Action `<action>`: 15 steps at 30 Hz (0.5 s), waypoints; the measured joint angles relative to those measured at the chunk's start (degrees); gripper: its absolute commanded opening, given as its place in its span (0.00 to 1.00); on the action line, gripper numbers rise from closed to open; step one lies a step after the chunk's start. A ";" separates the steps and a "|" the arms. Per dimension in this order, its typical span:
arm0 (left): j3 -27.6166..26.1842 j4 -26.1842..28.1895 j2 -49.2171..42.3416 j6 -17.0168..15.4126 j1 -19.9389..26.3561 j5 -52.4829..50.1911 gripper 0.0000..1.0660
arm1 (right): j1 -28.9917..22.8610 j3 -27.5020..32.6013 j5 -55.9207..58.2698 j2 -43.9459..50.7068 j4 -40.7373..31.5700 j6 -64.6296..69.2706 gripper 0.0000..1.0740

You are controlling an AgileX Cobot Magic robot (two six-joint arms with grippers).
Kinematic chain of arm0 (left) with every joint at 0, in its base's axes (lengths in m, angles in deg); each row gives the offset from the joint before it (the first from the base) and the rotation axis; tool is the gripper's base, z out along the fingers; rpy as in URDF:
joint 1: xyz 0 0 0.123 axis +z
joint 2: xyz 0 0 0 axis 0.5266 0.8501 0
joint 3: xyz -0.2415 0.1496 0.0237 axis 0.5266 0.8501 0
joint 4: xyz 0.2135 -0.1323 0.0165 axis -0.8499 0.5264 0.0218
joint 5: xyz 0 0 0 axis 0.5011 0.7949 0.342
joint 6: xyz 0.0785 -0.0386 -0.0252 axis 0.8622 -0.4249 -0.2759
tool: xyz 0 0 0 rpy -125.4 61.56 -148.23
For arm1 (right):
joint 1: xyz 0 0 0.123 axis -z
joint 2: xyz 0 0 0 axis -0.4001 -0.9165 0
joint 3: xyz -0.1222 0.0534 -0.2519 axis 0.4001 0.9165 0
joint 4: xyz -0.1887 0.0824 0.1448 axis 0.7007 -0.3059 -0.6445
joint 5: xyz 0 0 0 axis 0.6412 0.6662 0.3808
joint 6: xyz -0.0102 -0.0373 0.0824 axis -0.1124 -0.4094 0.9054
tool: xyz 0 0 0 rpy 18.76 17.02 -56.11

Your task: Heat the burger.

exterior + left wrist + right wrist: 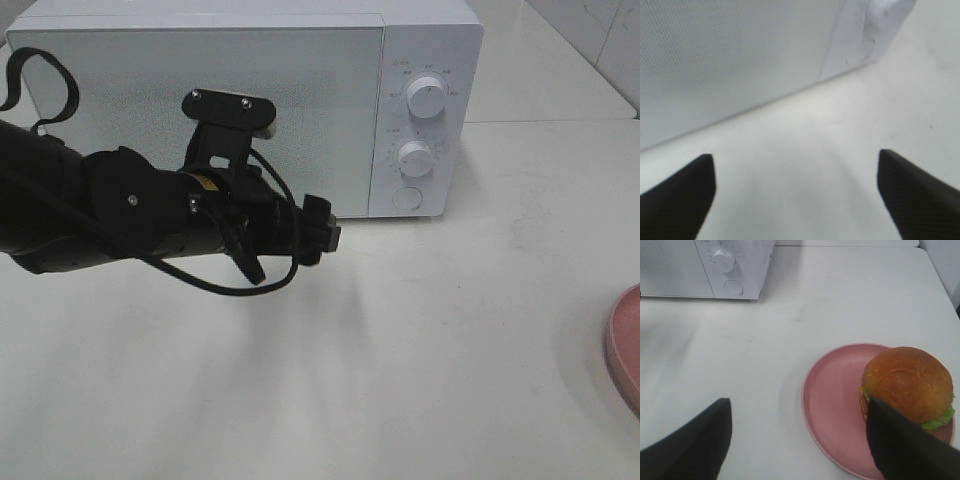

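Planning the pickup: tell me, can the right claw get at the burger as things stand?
Probably yes. The right claw is open, empty, well above the table and back from the pink plate, and nothing lies between it and the burger.

A glossy golden-brown bun over frilly green lettuce was shown on the burger [907, 385], set on a plain pink plate [832, 405]. The microwave [250, 100] was white, its door finely dotted. The desk [420, 360] was seen as off-white, and the left pincer [797, 192] as matte black.
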 measured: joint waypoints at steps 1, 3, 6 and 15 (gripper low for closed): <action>0.52 0.00 -0.34 0.00 0.00 1.43 0.94 | 0.00 0.00 0.00 0.00 0.00 0.00 0.68; 1.43 -0.29 -1.38 0.00 0.00 4.47 0.94 | 0.00 0.00 0.00 0.00 0.00 0.00 0.68; 2.81 -2.06 -3.32 0.23 0.00 8.48 0.94 | 0.00 0.00 0.00 0.00 0.00 0.00 0.68; 3.55 -8.82 -10.14 0.23 4.98 26.99 0.94 | 0.00 0.00 0.00 0.00 0.00 0.00 0.68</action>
